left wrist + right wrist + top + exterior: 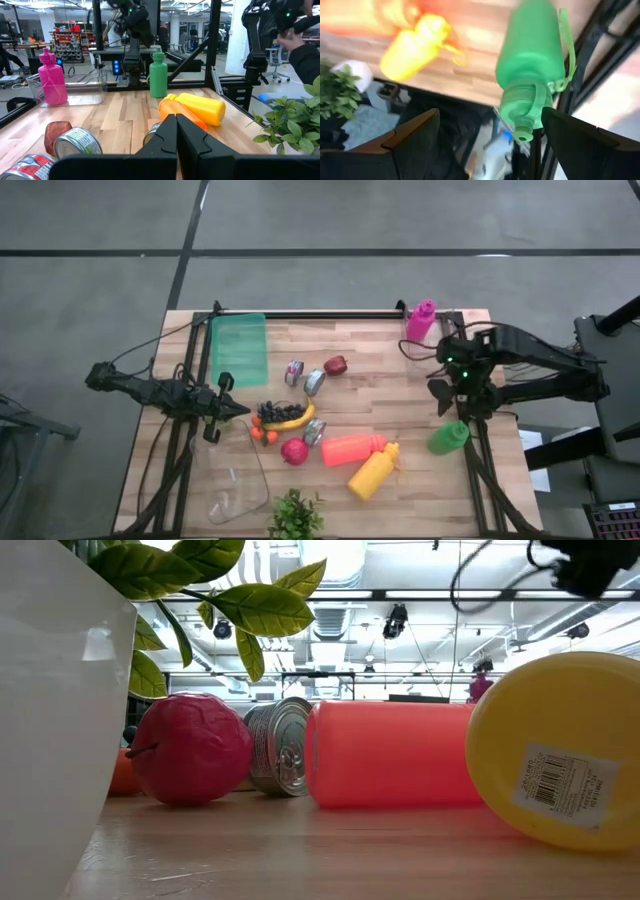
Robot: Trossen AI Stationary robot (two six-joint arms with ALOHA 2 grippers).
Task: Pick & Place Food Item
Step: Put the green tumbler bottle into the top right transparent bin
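Food lies mid-table in the high view: a banana [291,421] with dark grapes [276,411], small oranges [262,435], a red pomegranate [295,450] and a red apple [335,365], among several tin cans [314,382]. My left gripper [213,423] [176,131] is shut and hovers left of the fruit, touching nothing. My right gripper [452,408] [490,120] is open near the table's right edge, above an upright green bottle [449,437] [532,75], with its fingers standing apart on either side.
An orange-red bottle [352,448] and a yellow bottle [375,472] lie right of the fruit. A pink bottle [420,320] stands at the far right. A green mat [238,350] is far left, a clear bin [235,475] near left, and a potted plant [295,515] at the near edge.
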